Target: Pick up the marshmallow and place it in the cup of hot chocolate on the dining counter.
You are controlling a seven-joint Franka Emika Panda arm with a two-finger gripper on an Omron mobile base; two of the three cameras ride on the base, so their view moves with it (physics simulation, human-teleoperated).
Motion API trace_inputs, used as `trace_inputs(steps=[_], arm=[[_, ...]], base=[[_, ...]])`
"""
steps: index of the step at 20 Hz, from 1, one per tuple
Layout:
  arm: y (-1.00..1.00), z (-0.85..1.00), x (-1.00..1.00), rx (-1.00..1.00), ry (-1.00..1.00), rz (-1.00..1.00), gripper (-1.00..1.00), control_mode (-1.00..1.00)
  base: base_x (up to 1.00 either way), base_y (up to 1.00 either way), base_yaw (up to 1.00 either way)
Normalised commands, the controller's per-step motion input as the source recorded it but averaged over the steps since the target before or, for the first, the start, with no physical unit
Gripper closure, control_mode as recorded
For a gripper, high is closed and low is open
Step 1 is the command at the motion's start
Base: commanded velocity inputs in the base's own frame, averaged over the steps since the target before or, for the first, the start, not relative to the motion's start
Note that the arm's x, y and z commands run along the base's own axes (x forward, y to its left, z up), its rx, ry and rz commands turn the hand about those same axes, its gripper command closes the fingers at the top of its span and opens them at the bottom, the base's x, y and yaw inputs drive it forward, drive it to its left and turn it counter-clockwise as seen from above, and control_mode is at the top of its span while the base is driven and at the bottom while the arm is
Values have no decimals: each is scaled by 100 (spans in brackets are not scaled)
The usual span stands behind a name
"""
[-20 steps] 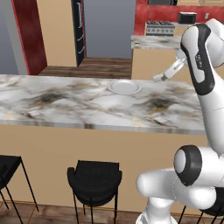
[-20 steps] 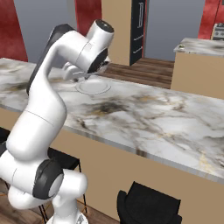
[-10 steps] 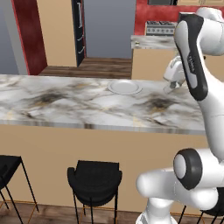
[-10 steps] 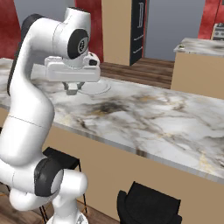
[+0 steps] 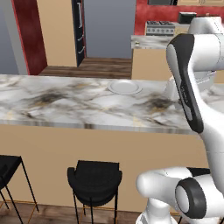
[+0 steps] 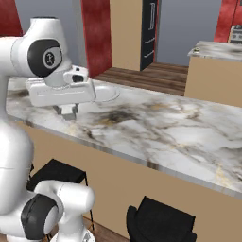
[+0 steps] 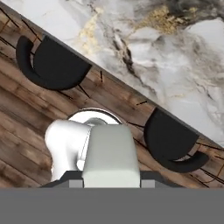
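Observation:
My gripper (image 7: 111,178) is shut on the marshmallow (image 7: 111,156), a pale rounded block that sits between the two dark fingertips in the hand view. Seen from the right base, the gripper (image 6: 69,115) points down and hangs over the floor in front of the dining counter (image 6: 165,127), close to my own base. The counter's marble top (image 5: 65,105) runs across the left base view, where my own arm covers the hand. Marble (image 7: 175,52) also lies across the top of the hand view. The cup of hot chocolate is out of view.
A white plate (image 5: 124,87) lies on the counter's far side, and from the right base the plate (image 6: 108,94) is just behind the hand. Black stools (image 5: 94,175) (image 6: 160,220) (image 7: 52,61) stand under the counter's front edge. A second counter (image 6: 212,52) stands further back.
The hand has swung away from the plate toward my own base and turned to point straight down. It stays shut. The plate and the cameras have not moved.

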Motion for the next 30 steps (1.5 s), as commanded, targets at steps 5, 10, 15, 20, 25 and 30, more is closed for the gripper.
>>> trace_inputs(steps=[5,10,15,20,25,30], arm=[[0,-2,-59,-3,-6,-15,100,-100],[0,0,-51,0,-9,-7,100,-100],[0,0,-37,0,-5,-3,100,100],[0,0,0,0,0,0,100,100],[0,0,0,0,0,0,100,100],[0,0,0,0,0,0,100,100]], base=[[0,0,0],[0,0,0],[-18,0,-2],[-99,-10,-15],[-100,0,-19],[-65,-75,-25]])
